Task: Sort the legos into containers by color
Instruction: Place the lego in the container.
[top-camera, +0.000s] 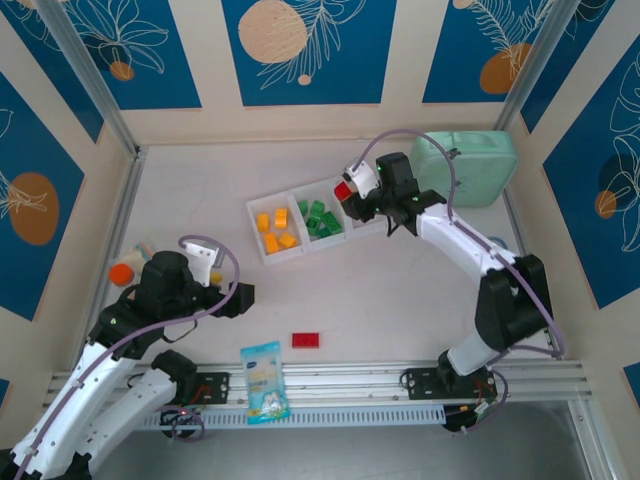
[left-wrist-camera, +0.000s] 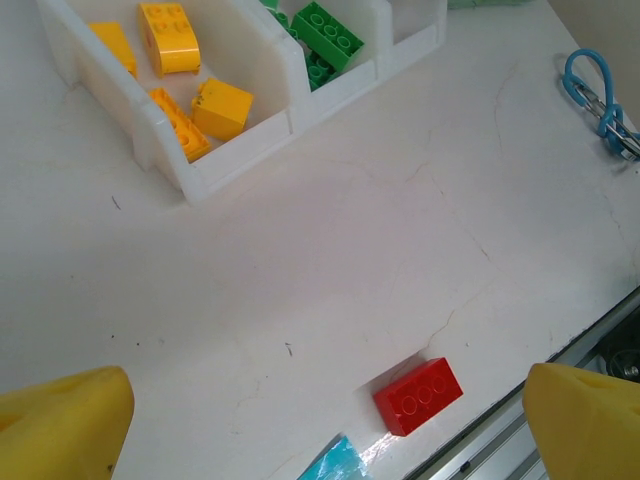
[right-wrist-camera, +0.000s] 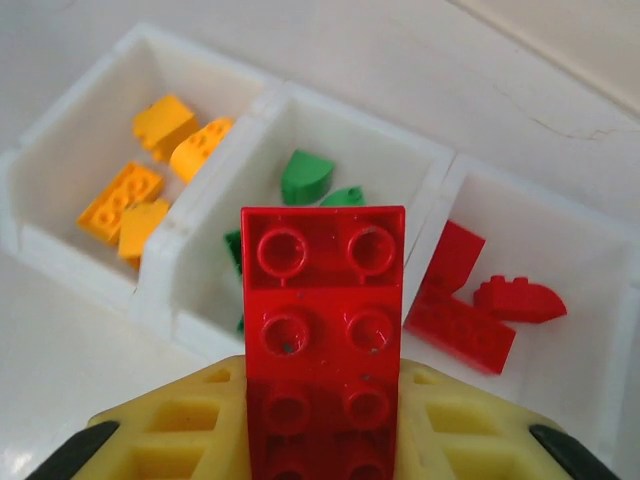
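Above the white 3-compartment tray (right-wrist-camera: 190, 240), the right hand (right-wrist-camera: 323, 420) pinches a glossy red brick (right-wrist-camera: 323, 290) between its yellow pads (right-wrist-camera: 170, 430). The brick is 2 studs wide, with 4 rows showing. Inside the tray, 4 yellow-orange bricks (right-wrist-camera: 135, 190) sit in the left compartment, green bricks (right-wrist-camera: 305, 175) in the middle and 3 red pieces (right-wrist-camera: 465, 325) in the right. Well apart from the tray, a second red brick (left-wrist-camera: 418, 395) lies flat on the counter (left-wrist-camera: 300, 250). The left hand (left-wrist-camera: 325, 430) hovers near it, spread wide.
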